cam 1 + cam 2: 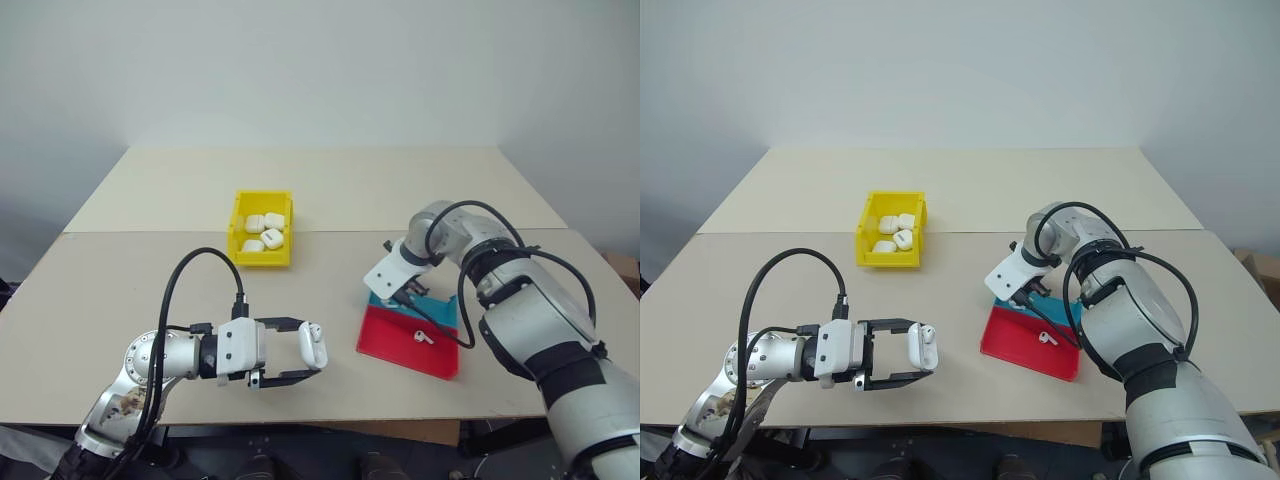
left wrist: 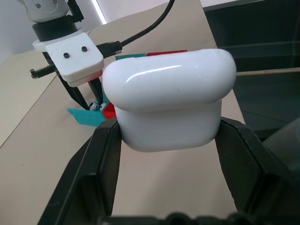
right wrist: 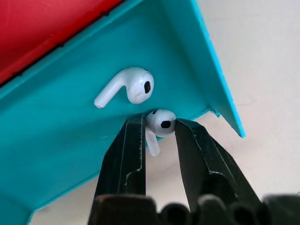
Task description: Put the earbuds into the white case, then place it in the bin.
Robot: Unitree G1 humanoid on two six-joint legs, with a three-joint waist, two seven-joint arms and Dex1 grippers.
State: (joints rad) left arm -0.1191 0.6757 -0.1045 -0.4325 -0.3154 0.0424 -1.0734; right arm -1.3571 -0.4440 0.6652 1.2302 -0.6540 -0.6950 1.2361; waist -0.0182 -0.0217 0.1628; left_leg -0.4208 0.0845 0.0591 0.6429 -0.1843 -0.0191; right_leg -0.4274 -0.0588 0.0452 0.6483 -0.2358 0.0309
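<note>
Left end effector [image 1: 312, 360] clamps white case [image 1: 313, 344]; right end effector [image 3: 158, 129] pinches earbud [image 3: 161, 123] on blue tray [image 3: 70, 154]

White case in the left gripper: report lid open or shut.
Open. The white case sits clamped in the left gripper, lid swung open.

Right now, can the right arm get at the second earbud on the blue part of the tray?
Probably not yet: the right tool is closed around one earbud. The other earbud lies just beside it on the tray, uncovered, so once freed it looks easily reachable.
</note>
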